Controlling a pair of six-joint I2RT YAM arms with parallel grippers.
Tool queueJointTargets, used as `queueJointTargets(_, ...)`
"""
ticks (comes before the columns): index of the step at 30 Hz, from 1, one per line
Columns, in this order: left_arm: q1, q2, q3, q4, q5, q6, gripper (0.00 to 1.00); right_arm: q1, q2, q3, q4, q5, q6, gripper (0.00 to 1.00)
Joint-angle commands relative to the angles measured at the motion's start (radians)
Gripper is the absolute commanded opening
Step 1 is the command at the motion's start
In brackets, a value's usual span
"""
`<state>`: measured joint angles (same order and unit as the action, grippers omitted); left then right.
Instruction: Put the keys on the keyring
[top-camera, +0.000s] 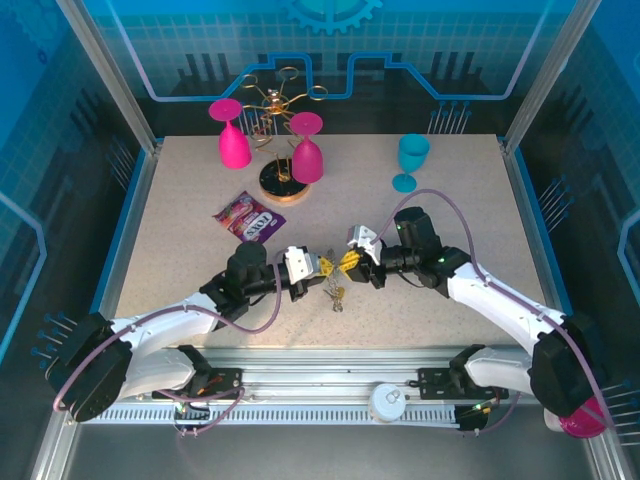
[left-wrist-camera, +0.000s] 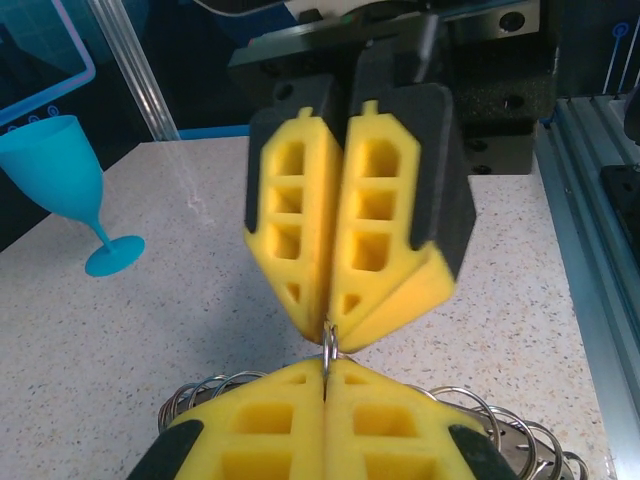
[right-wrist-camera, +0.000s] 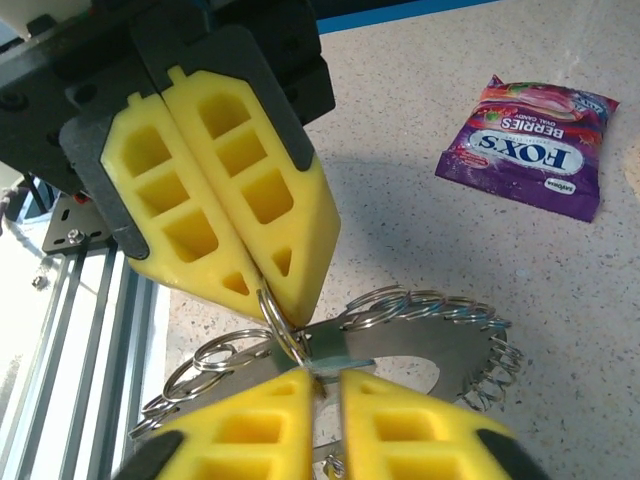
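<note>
Well off table (top-camera: 180, 250) edges: keyring (right-wrist-camera: 400, 350)

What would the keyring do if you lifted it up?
Its flat metal plate looks stiff, so the keyring probably won't bend. The thin wire loops round its edge would likely swing and jingle. Probably light, being so thin.
</note>
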<state>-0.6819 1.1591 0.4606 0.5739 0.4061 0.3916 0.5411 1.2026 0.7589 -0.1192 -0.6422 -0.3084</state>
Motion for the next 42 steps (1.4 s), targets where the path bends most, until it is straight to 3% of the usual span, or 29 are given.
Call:
queueJointTargets(1, -0.005, -0.016, -0.014, 0.072, -0.008, -0.013, 0.00, -0.007, -0.001, 0.020, 0.019, -0.029, 0.034, 0.03)
queueJointTargets(18, -0.005, 0.005, -0.031, 0.260, 0.031, -0.074, 0.00, -0.017, 0.045, 0.027, 0.033, -0.041, 0.099, 0.00)
queueJointTargets(22, -0.005, 0.024, -0.043, 0.284, 0.023, -0.078, 0.00, -0.036, -0.033, -0.044, 0.159, -0.023, 0.119, 0.26)
queueJointTargets(26, -0.004, 0.036, -0.047, 0.295, 0.026, -0.089, 0.00, -0.034, -0.084, -0.115, 0.276, -0.026, 0.040, 0.31)
queueJointTargets(34, -0.004, 0.045, -0.042, 0.299, 0.035, -0.106, 0.00, -0.026, -0.033, -0.079, 0.311, -0.088, -0.014, 0.29)
queueJointTargets(42, -0.005, 0.056, -0.040, 0.309, 0.044, -0.117, 0.00, -0.015, 0.002, -0.069, 0.350, -0.116, -0.001, 0.20)
